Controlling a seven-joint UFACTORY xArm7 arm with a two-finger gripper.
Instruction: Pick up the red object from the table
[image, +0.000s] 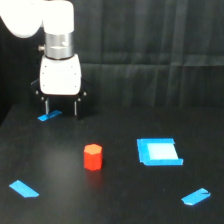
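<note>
The red block (93, 157) stands upright on the table (120, 200), apart from the gripper (61, 107) and nearer the camera. The gripper hangs spread and empty at the back, toward the exterior view's left.

The block (93, 157) stands on the table (120, 200), near its middle. The square piece (158, 152) lies to its right in the exterior view. The gripper (61, 108) hangs farther back and left, above a tape strip (49, 116). Other strips lie near left (23, 188) and near right (195, 197).

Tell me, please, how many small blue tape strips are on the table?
3: one under the claw at, one front-left, one front-right; none seem hidden.
</note>
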